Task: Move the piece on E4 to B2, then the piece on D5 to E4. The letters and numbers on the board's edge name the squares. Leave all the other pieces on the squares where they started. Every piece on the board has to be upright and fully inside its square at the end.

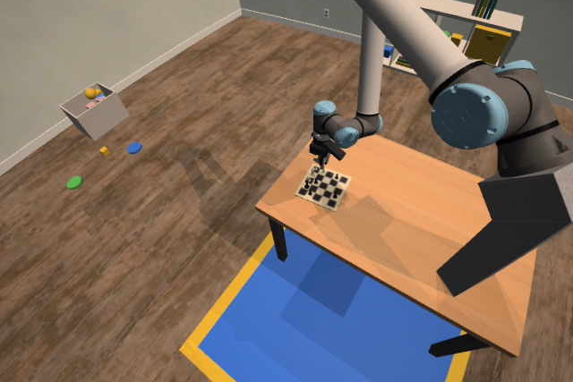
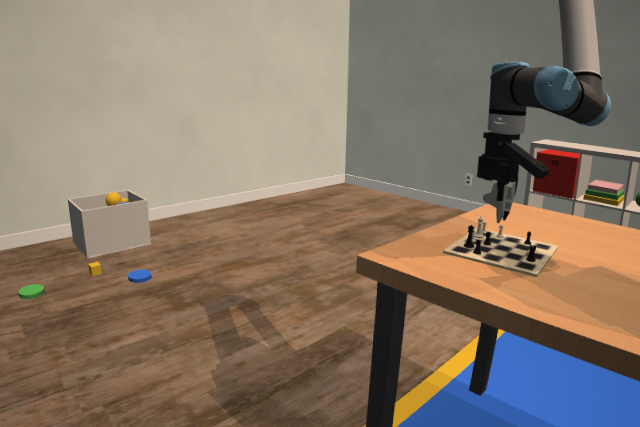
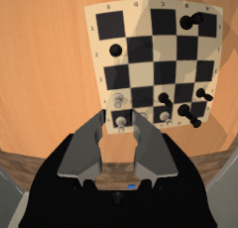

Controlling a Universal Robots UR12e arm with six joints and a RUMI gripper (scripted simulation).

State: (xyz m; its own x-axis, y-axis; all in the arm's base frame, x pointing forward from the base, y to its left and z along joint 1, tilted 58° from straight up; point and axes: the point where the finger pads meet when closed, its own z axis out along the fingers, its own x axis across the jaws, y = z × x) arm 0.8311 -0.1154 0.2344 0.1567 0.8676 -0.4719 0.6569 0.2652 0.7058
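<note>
Top view: the light-orange wooden table (image 1: 416, 211) carries the small square chequered board (image 1: 339, 202), cream with black squares. The dark two-jaw gripper (image 1: 320, 165) hangs upright over the board's far-left corner.

Exterior view: the gripper's grey tapered fingers (image 2: 499, 201) point down, with their tips above the heads of the pale turned chess pieces (image 2: 480, 226). We see no contact. Glossy black pieces (image 2: 530, 252) stand upright elsewhere on the board.

Wrist view: the flat-faced fingers stand partly apart and grip nothing. Far below the gap, a white round-headed piece (image 3: 120, 122) stands in the board's nearest row, leftmost column. A second white piece (image 3: 118, 98) stands one square beyond it. The edge lettering is too blurred for us to tell which pieces stand on E4 and D5.
</note>
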